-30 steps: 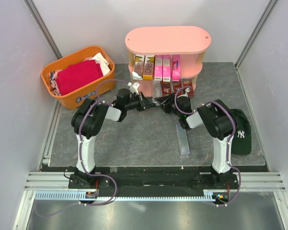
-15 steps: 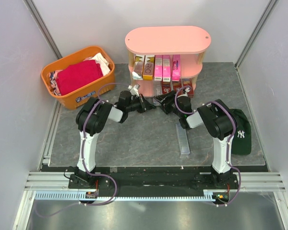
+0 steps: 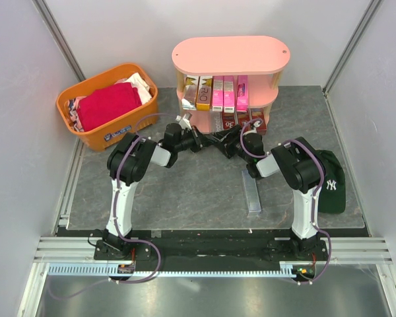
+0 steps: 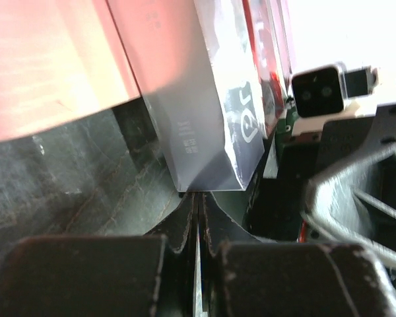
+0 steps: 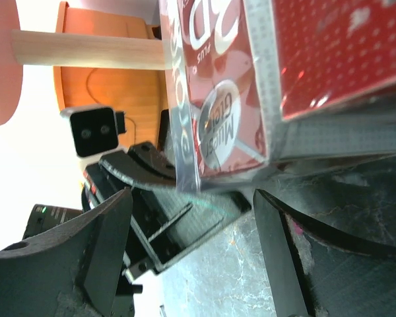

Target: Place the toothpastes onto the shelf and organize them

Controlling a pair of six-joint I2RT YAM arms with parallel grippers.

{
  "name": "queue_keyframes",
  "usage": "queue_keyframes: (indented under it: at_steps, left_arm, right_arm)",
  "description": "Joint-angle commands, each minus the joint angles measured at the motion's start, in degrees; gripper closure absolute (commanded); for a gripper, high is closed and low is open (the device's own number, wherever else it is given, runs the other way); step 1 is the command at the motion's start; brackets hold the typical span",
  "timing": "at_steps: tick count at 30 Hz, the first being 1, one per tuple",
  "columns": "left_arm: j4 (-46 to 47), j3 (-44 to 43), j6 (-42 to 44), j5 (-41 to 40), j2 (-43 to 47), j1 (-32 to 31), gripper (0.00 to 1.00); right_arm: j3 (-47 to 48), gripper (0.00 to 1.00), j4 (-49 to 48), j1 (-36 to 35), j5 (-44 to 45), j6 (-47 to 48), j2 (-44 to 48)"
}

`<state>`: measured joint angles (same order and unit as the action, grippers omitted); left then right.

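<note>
The step in hand looks like squaring up the bottom tier: both arms meet at the front of the shelf, upper centre of the overhead view. The left gripper has its jaws pressed together on nothing, with its tips just below the near end of a silver-grey carton in the row. The right gripper is spread wide and empty, facing the dark red cartons. The next move probably calls for a gentle, straight nudge, then fetching the loose grey carton lying on the table, right of centre. The cartons are slim, sharp-edged glossy card, and the silver one is mirror-like. The shelf is smooth pink board with rounded ends and pale wooden posts. The table is dark and veined like stone.
</note>
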<state>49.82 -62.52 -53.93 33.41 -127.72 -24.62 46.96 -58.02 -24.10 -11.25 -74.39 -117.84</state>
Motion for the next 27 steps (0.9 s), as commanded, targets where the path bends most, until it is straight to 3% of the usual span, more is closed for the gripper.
queue_keyframes:
  at_steps: [1,9,15,21,22,27]
  left_arm:
    - [4.49,-2.34,-3.72,-1.94,-1.83,0.10,0.98]
    - [5.28,-2.52,-4.87,-3.35,-2.18,0.10,0.98]
    - [6.95,3.44,-4.08,-5.45,1.15,0.10,0.98]
    - [7.13,7.58,-2.06,-6.34,5.19,0.10,0.93]
    - [7.04,7.94,-1.79,-6.43,5.81,0.10,0.92]
    - [6.78,10.57,-0.39,-7.48,9.85,-0.08,0.80]
  right_arm:
    - [-1.61,0.18,-4.12,0.02,-1.50,-0.58,2.35]
    - [-5.73,0.16,-4.12,0.02,-3.43,-0.23,6.39]
    - [-9.33,0.15,1.14,-0.77,-5.10,2.75,13.50]
    - [-11.81,0.12,18.08,-2.18,-5.28,9.86,25.26]
    - [-11.28,0.11,26.12,-2.62,-4.76,14.66,27.21]
    - [-8.13,0.12,48.75,-3.06,5.49,28.58,40.03]
